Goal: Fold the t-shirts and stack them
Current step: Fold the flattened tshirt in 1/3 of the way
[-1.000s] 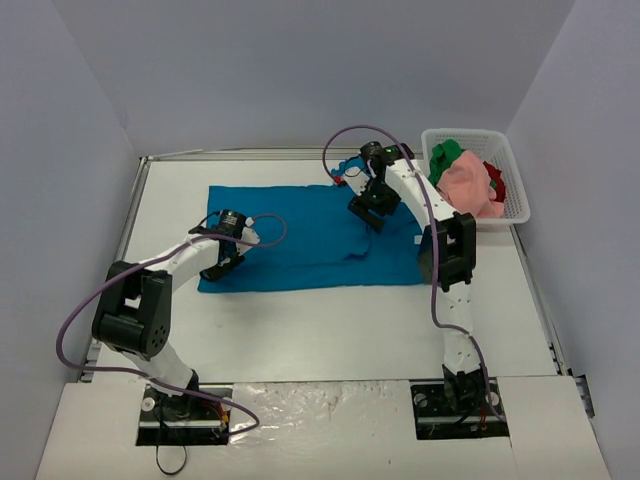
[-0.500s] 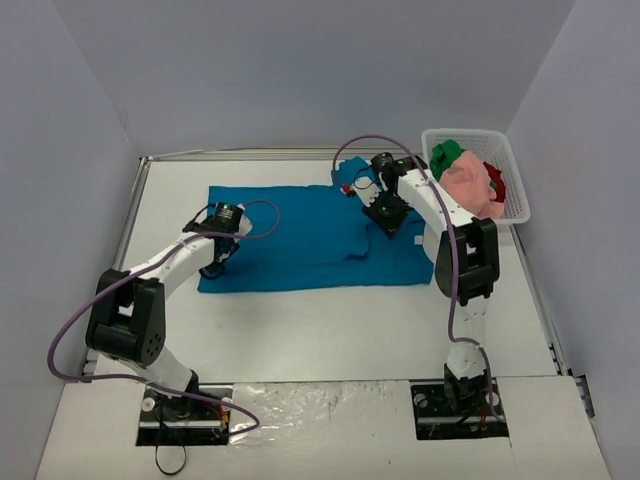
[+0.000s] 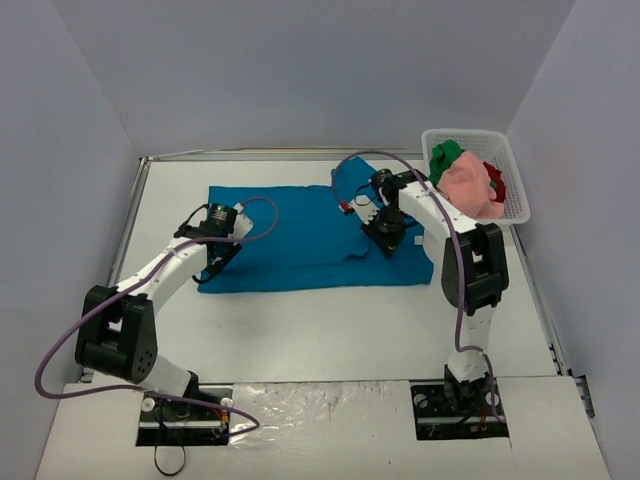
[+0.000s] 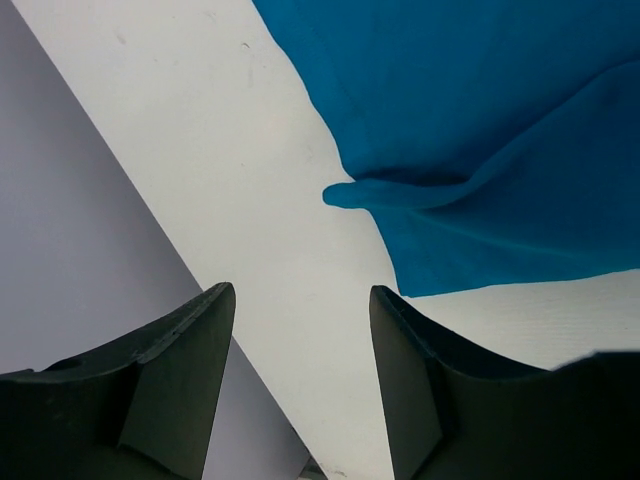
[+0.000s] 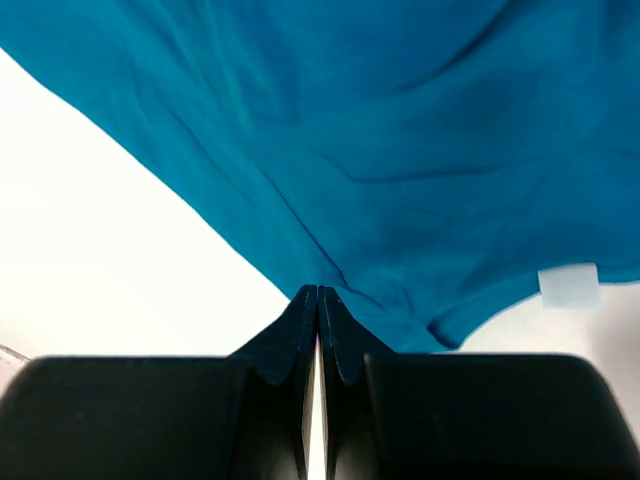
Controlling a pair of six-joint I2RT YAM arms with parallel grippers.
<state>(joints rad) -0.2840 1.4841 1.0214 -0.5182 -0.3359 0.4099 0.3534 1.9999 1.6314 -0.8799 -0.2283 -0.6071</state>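
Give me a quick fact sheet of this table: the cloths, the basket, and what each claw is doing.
On table: teal-blue t-shirt, spread out, slightly wrinkled
Basket: white mesh basket, far right corner
In basket: pink t-shirt, green t-shirt, red t-shirt, all bunched
Left claw: open, empty, beside the spread shirt's left edge
Right claw: shut, empty, just above that shirt's edge
Stack: none yet
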